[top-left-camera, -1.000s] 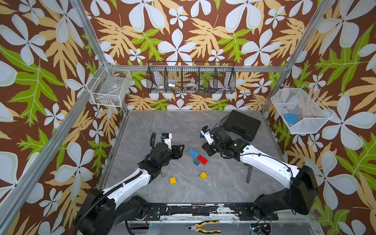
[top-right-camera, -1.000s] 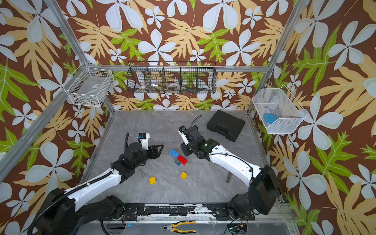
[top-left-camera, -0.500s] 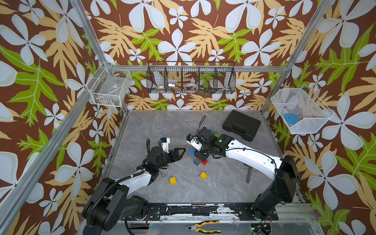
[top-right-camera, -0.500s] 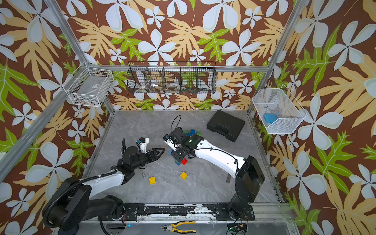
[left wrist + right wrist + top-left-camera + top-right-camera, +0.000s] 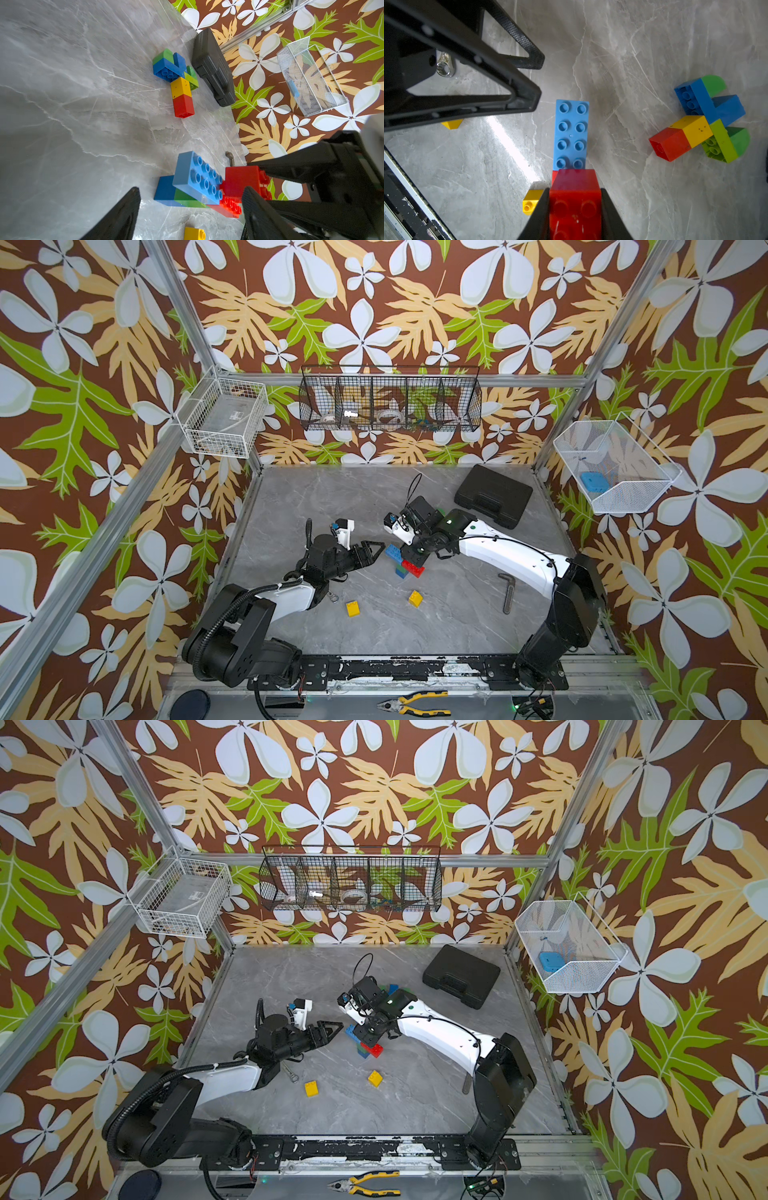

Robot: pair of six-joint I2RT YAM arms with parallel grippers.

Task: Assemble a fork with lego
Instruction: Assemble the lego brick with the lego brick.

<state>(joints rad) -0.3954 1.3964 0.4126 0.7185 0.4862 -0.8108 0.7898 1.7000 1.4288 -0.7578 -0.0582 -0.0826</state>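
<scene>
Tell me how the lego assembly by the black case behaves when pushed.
The multicoloured lego assembly looks stiff: hard bricks pressed together. Lying flat, it would probably slide on the glossy table, not roll. Its red end might snap off.

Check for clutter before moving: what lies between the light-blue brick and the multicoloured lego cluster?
Only bare tabletop between light-blue brick and lego cluster; right wrist view.

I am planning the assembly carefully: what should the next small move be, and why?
Probably ease the open left gripper forward and close it on the light-blue brick. The right gripper, shut on a red brick, sits at that brick's end; bracing it should help the red brick press on.
</scene>
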